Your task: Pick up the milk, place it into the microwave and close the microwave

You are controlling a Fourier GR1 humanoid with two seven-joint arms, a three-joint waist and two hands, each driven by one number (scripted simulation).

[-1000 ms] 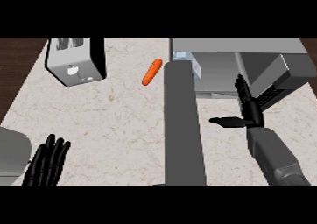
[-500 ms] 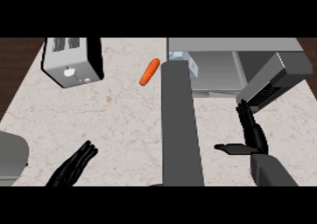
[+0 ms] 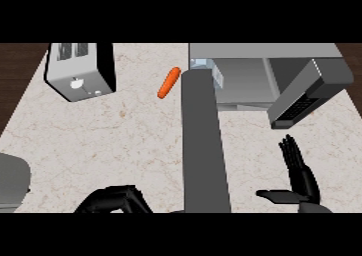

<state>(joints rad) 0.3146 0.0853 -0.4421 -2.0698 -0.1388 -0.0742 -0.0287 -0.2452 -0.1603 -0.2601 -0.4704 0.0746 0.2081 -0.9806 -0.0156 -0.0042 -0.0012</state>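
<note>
Milk [image 3: 202,63] is hard to pick out — a small pale shape sits at the left edge of the open microwave [image 3: 247,80], just past the far end of its door, and I cannot tell for sure that it is the carton.

Closest in, at the bottom edge, the left hand [image 3: 114,200] shows as a dark lump low over the counter [image 3: 103,140]. Whether it is open or closed I cannot tell. A grey block [image 3: 7,180] sits at the left edge near it.

The right hand [image 3: 306,182] is at the bottom right, to the right of the door. Its fingers [image 3: 291,152] are straight and close together, pointing away, with the thumb stuck out to the left. It holds nothing.

The microwave door [image 3: 204,140] stands open — a long grey bar running from the bottom up the middle.

Farther back, a dark tilted slab [image 3: 309,92] leans at the microwave's right side. An orange carrot [image 3: 168,83] lies just left of the door's far end. A silver toaster [image 3: 79,70] stands in the far left corner, well apart from both hands.
</note>
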